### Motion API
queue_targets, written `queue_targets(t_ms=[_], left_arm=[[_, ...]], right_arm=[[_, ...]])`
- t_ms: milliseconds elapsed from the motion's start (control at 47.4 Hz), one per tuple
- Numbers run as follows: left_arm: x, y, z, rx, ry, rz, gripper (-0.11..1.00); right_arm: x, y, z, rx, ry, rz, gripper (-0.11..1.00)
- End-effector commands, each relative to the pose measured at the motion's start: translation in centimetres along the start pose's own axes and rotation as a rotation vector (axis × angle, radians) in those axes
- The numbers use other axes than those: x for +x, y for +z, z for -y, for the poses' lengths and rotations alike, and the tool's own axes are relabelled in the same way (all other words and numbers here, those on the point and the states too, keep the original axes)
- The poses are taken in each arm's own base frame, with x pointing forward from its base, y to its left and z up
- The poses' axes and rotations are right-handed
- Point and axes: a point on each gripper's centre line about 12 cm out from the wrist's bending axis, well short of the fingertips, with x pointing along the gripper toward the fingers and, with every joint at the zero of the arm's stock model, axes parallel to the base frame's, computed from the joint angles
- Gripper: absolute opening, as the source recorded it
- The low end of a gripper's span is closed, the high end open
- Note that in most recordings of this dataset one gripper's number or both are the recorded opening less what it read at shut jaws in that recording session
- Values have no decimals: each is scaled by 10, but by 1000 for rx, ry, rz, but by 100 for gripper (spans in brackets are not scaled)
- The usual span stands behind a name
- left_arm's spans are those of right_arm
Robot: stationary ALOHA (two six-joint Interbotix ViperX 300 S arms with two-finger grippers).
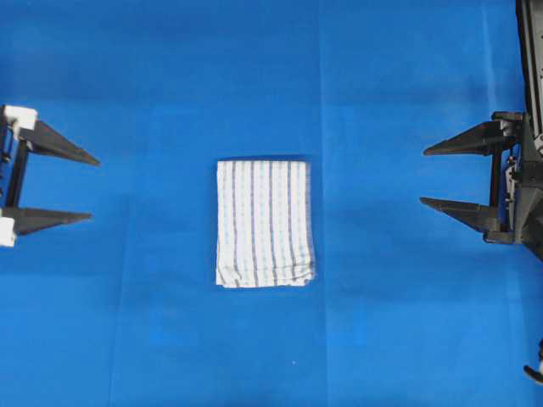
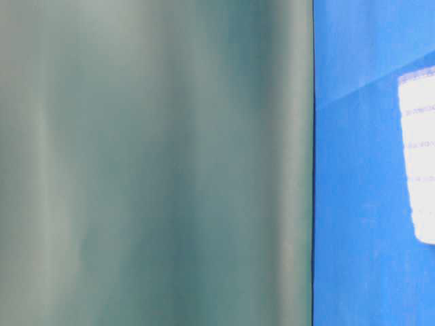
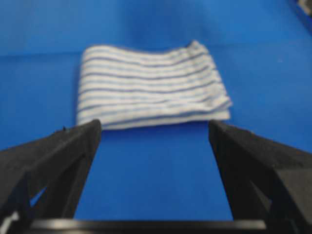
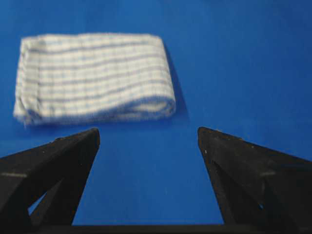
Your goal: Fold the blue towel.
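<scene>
Overhead exterior view: we see the blue towel (image 1: 264,224), white with thin light-blue and navy stripes, lying folded into a compact upright rectangle at the middle of the blue table covering (image 1: 382,339). Our left gripper (image 1: 92,188) sits at the left edge of that view, its two black fingers (image 1: 59,144) spread wide and pointing toward the cloth, holding nothing and well apart from it. Our right gripper (image 1: 422,176) mirrors it at the right edge, jaws likewise wide, empty and clear of the towel. From the left wrist camera we look between the parted fingers at the towel's layered edge (image 3: 161,119), the stacked folds showing along the near side and the right corner a little ruffled. From the right wrist camera we see the opposite side, a rounded fold (image 4: 146,105) facing the gripper. At table level a blurred grey-green surface (image 2: 156,163) fills most of the view, and we make out only a washed-out white corner of the towel (image 2: 418,163) on the blue covering at the right.
</scene>
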Motion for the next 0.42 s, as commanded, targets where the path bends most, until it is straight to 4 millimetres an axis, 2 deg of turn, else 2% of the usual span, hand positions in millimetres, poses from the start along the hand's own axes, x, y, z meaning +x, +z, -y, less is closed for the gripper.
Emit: queue_targets(t_ms=[0,169,401], left_arm=[[-7,-5,-5,-3,23,21,87],[-18,-19,-6,-5,28,32,87],[-24,-18,-6,-4,26,68,87]], right_arm=[[0,-1,2,2,-20,2,90],[1,-6,4,-1,-33,-14,90],[2,-8,5,-7,-36,-24,90]])
